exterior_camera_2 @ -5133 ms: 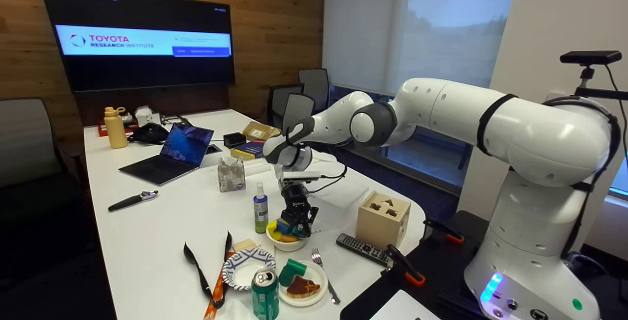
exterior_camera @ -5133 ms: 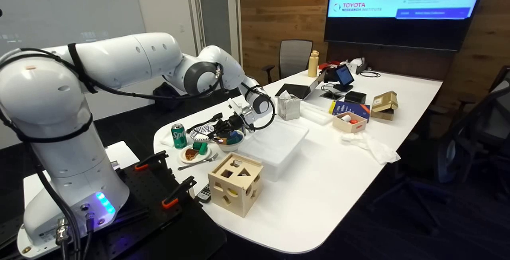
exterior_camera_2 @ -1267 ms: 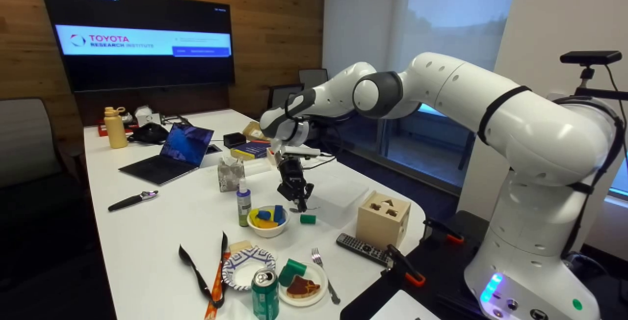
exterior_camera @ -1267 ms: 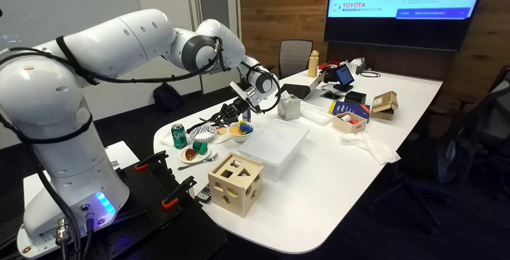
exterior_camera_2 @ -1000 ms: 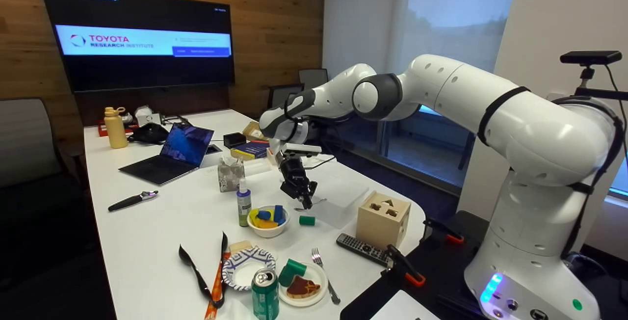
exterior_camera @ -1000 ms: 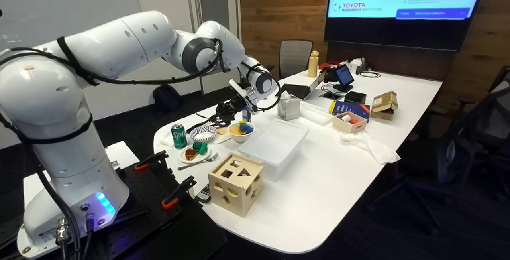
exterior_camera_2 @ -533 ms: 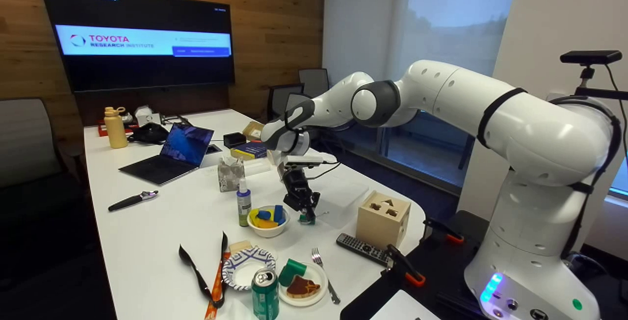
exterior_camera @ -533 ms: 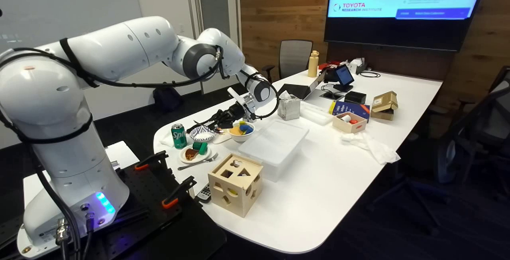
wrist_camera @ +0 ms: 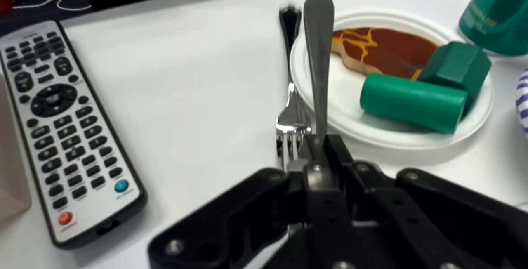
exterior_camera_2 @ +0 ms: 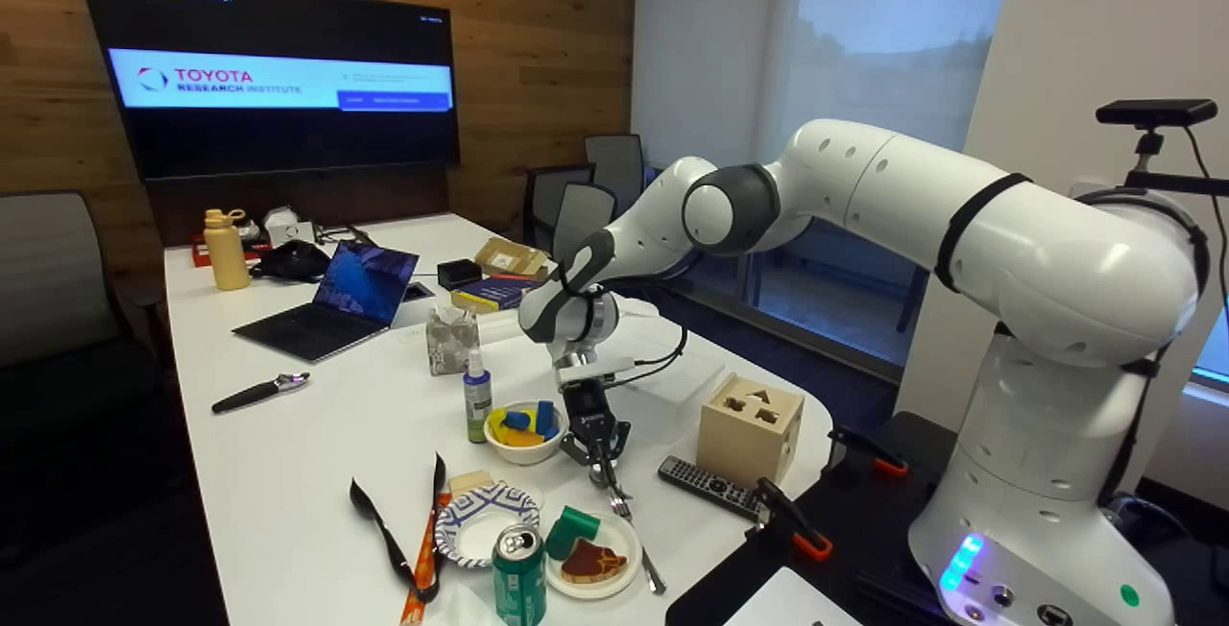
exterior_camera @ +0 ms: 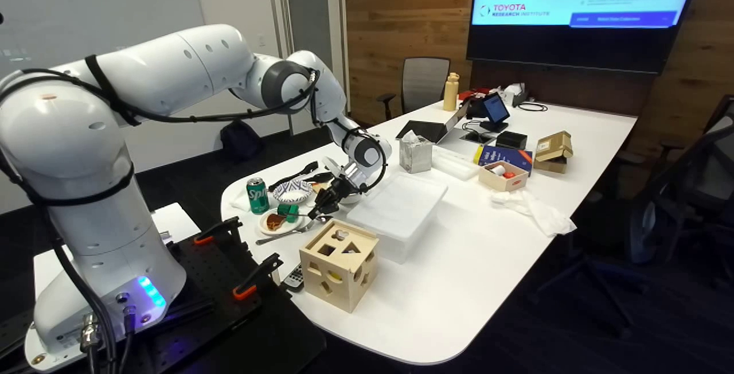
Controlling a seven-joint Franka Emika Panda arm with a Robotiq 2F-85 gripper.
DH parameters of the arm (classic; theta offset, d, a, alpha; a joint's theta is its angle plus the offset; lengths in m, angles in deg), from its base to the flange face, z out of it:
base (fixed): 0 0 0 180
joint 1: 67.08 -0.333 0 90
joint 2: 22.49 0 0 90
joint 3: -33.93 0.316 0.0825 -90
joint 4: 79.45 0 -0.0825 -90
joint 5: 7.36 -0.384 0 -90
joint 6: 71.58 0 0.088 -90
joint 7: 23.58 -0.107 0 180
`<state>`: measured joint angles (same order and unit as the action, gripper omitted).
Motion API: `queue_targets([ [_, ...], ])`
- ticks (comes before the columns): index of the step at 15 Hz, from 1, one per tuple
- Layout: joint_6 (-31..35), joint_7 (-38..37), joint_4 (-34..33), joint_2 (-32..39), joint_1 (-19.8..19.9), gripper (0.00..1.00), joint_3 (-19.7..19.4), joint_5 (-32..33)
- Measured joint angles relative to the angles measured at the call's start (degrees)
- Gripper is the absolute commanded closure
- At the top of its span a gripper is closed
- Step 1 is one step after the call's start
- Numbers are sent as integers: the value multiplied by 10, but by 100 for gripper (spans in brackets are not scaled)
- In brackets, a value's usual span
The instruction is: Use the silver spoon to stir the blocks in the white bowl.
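My gripper is shut on the silver spoon; its flat handle sticks out away from me in the wrist view. The spoon's bowl end is partly hidden by the fingers. In an exterior view my gripper is low over the table, at the tines of a fork and to the right of the white bowl. The white bowl holds yellow, blue and orange blocks. My gripper partly hides the bowl in an exterior view. Two green blocks lie on a white plate.
The plate also bears a toy steak. A remote and a wooden cut-out box stand on the right, with a translucent box behind. A green can, patterned bowl and spray bottle stand nearby.
My gripper was over the bowl, rose away from it, and now has come down towards the fork and plate. The bowl shifted left earlier. A green block beside it is now hidden.
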<state>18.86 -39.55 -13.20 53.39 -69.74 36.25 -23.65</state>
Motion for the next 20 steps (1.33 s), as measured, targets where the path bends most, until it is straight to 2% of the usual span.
queue_targets([
  [6, 166, -27, 159, -83, -4, 98, -5, -13],
  [9, 224, -27, 238, -125, -3, 98, -5, -13],
  [15, 279, 24, 388, -220, 3, 98, 2, -14],
  [20, 328, -2, 479, -277, 4, 98, -1, -29],
])
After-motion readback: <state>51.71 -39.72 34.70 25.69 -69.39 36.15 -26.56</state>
